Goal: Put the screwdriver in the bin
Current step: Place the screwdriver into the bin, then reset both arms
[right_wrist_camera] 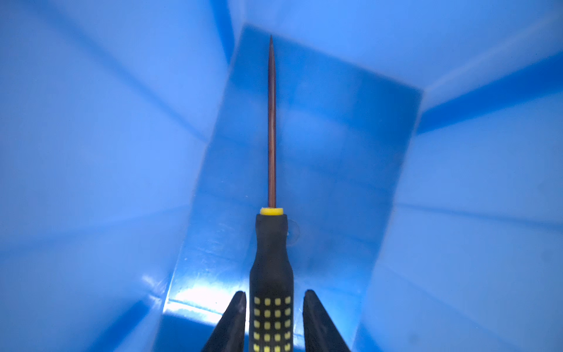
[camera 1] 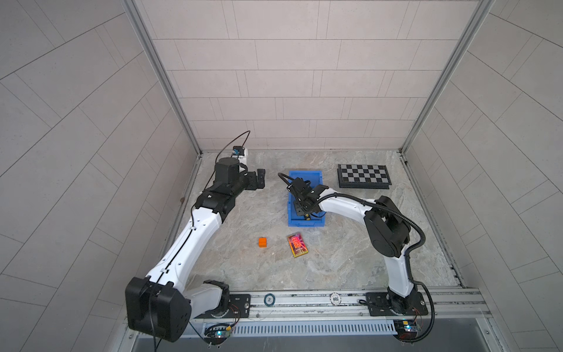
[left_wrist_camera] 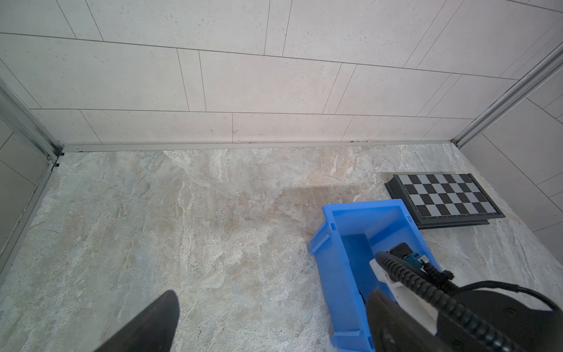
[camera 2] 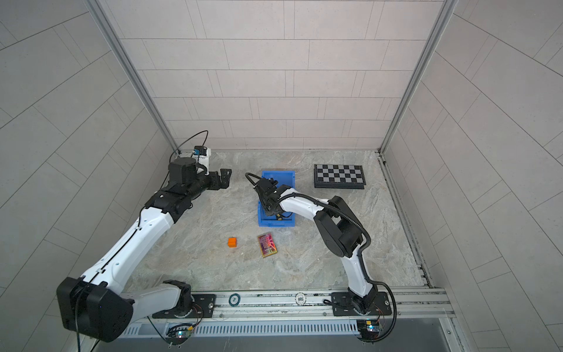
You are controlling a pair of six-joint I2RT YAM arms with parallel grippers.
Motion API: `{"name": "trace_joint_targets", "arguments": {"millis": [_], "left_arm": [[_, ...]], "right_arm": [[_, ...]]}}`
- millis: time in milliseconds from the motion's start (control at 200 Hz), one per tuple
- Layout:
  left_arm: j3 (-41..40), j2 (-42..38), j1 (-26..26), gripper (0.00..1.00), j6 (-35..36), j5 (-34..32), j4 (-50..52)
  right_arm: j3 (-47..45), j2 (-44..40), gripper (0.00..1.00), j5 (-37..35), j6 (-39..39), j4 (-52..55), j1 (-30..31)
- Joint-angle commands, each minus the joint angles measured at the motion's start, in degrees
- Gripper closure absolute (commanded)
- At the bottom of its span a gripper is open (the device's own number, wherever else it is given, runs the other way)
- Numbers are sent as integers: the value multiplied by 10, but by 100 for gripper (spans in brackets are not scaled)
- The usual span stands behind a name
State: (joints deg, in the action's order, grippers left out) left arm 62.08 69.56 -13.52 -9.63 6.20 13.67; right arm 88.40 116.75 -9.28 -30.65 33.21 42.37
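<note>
Your right jaws stand just apart, flanking the handle: drop nearly done.
The slim black-handled, yellow-dotted screwdriver lies inside the rectangular bright blue plastic bin; left jaws gape empty; you need only withdraw.

1 screwdriver, 1 bin, 1 checkerboard, 1 cube.

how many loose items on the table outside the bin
3: orange cube and colourful box in front of the bin, checkerboard near the back wall; others could be hidden.

Black-and-yellow screwdriver is inside the bright blue bin.
</note>
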Motion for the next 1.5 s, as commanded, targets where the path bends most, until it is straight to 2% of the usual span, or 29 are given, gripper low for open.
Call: {"name": "trace_joint_targets", "arguments": {"millis": [0,521,911,976,1057,1087,1192,1267,1367,1497], "left_arm": [[2,-6,3,1,-4,0,-7],[4,7,8,0,-3,-3,-7],[-10,11,8,1,-1,-29,-19],[-25,4,7,1,-1,-46,-37],[-59,-12,8,1,3,-81,-83],[-74,-20,7,1,5,-105,-102],[-149,-46,7,0,23,-201,-189],[-236,-66,8,1,53,-257,-287],[-344,-74,12,0,101,-285,-442],[-393,-73,19,1,115,-300,-493]], "right_arm": [[15,-47,65,-14,2,15,3],[-5,-194,64,-4,39,23,-17],[-133,-348,60,20,74,-2,-122],[-163,-373,52,22,86,-11,-149],[-209,-398,33,31,111,-40,-185],[-229,-407,28,22,116,-56,-198],[-319,-434,2,-25,138,-156,-243],[-378,-439,1,-20,158,-237,-275],[-428,-435,1,-43,164,-315,-302],[-491,-429,1,-93,197,-426,-307]]}}
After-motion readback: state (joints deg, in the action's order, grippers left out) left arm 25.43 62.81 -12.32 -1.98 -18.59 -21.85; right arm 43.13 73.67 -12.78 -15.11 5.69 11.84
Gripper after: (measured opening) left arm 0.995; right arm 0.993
